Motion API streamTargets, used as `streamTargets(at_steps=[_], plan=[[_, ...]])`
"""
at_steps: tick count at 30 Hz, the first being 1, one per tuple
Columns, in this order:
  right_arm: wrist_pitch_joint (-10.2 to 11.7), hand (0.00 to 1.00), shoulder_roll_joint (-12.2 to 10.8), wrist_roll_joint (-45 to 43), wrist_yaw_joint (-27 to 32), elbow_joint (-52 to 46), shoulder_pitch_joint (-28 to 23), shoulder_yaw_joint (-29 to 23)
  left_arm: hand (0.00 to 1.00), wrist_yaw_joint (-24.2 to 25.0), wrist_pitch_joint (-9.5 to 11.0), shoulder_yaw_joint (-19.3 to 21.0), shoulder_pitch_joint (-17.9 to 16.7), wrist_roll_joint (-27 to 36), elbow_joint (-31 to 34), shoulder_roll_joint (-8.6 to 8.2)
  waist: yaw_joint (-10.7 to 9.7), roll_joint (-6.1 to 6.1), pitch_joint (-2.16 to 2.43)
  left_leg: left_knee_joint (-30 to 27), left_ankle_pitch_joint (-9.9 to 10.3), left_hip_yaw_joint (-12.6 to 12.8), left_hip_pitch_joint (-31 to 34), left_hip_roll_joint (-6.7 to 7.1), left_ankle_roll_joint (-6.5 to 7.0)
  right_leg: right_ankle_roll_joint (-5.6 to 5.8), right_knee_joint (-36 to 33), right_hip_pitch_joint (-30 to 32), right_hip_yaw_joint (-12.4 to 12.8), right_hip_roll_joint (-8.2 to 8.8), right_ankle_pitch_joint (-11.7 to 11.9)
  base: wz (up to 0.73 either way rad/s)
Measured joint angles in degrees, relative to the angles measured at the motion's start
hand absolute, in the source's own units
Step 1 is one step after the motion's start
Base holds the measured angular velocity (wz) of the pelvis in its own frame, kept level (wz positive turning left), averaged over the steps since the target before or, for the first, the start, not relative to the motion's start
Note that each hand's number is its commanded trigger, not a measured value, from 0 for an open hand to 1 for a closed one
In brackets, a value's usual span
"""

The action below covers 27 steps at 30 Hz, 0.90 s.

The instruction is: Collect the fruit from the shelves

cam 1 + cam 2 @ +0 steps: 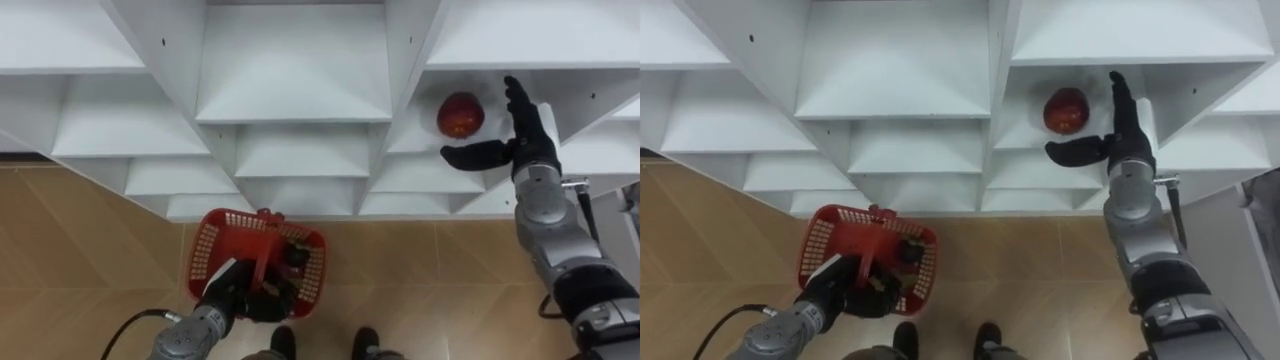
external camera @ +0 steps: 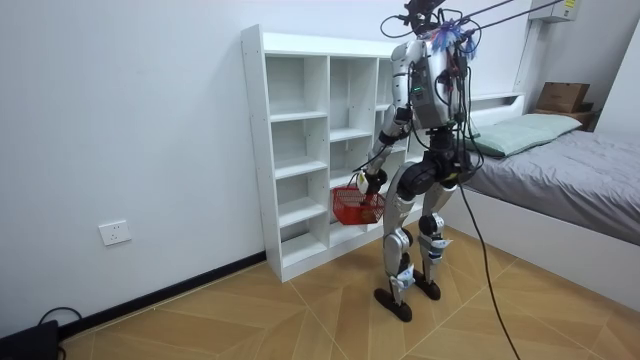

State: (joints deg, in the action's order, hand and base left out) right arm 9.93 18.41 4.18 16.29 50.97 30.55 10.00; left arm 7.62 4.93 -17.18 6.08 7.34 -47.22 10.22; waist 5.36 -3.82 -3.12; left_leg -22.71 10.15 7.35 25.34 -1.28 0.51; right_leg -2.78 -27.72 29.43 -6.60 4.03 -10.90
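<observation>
Probably the apple (image 1: 460, 115) is going to feel firm, smooth and fairly light (round, so apt to roll), and is best cupped around its middle. It is sitting on a closet shelf (image 1: 415, 140), at ten o'clock from the right hand (image 1: 522, 140), which is spreading straight fingers beside it, gripping nothing. The left hand (image 1: 235, 290) is clutching the red basket (image 1: 205, 250) by its handle.

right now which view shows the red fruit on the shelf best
The left eye view: the red fruit sits whole on the shelf, with the open right hand just beside it. The right eye view shows nearly the same. In the room view the robot's body hides it.
</observation>
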Motion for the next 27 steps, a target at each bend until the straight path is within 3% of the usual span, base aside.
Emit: streamTargets(at_steps=[27], plan=[[-1.3, 0.00, -0.1, -2.5, 1.5, -2.8, 0.4, 0.2, 1.00, 0.4, -1.4, -1.9, -0.7, 0.0, -1.3, -0.55, 1.3, -0.18, 0.11, 0.0, 0.0, 0.2, -0.7, -0.01, 0.03, -0.02, -0.2, -0.5, 0.1, 0.01, 0.0, 0.00]])
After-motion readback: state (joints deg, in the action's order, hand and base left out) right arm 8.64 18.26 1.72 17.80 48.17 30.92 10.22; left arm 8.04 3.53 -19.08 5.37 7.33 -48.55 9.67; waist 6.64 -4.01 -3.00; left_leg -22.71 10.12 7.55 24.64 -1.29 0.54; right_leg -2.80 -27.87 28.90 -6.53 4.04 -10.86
